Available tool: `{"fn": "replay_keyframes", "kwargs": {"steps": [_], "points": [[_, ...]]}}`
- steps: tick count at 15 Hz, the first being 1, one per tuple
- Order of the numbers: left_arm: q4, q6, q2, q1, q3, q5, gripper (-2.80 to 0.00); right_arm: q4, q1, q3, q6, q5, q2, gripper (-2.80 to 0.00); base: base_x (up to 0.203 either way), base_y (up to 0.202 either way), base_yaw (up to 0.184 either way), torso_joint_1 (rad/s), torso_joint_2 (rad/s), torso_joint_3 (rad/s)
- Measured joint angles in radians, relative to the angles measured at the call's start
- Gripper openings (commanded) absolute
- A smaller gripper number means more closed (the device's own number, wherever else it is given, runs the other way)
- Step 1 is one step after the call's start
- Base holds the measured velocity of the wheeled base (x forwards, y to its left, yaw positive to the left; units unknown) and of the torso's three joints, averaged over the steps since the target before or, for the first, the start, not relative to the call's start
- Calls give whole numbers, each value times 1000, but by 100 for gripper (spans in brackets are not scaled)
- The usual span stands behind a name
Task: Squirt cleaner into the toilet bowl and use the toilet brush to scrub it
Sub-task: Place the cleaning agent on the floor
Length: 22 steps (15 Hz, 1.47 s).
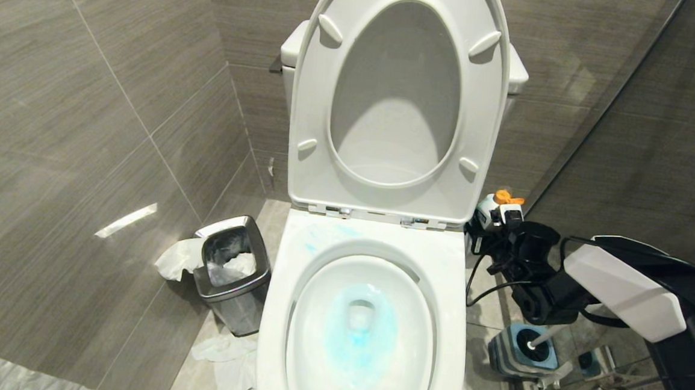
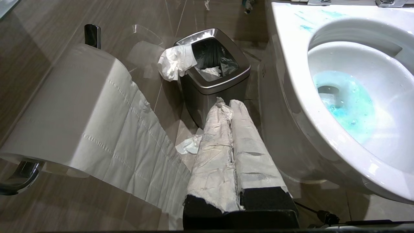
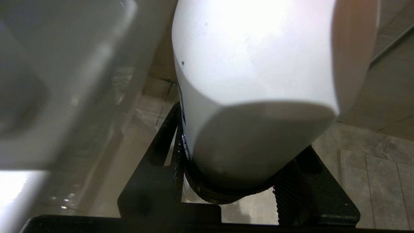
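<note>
The toilet bowl (image 1: 372, 281) stands open, its seat and lid (image 1: 398, 101) raised. Teal-blue cleaner (image 1: 360, 334) tints the water around the drain, and thin smears mark the rim (image 1: 314, 241). My right gripper (image 1: 502, 228), beside the bowl's right rear corner, is shut on a white bottle (image 3: 255, 81) whose orange-capped top (image 1: 502, 203) points up. The toilet brush (image 1: 547, 337) stands in its blue-and-grey holder (image 1: 519, 350) on the floor under my right arm; its head is hidden inside. My left gripper (image 2: 226, 103), wrapped in white paper, is shut and empty, low at the bowl's (image 2: 355, 81) left side.
A square steel bin (image 1: 231, 272) with tissue hanging over its edge stands left of the toilet. Crumpled tissue (image 1: 226, 356) lies on the floor in front of it. A toilet paper roll (image 2: 74, 106) hangs on the left wall. A glass partition (image 1: 630, 116) closes the right side.
</note>
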Motion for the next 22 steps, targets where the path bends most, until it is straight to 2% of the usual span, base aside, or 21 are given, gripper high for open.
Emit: {"fn": "replay_keyframes", "kwargs": {"steps": [6,12,22], "points": [[1,-4,0,0,0,2,-280,-39,-11,-80,1,13,84,-280,0,0,0,0,0,0],[1,-6,0,0,0,2,-280,-121,-20,-50,4,10,115,-280,0,0,0,0,0,0],[0,1,0,0,0,-1,-280,-126,-18,-31,3,14,120,-280,0,0,0,0,0,0]]}}
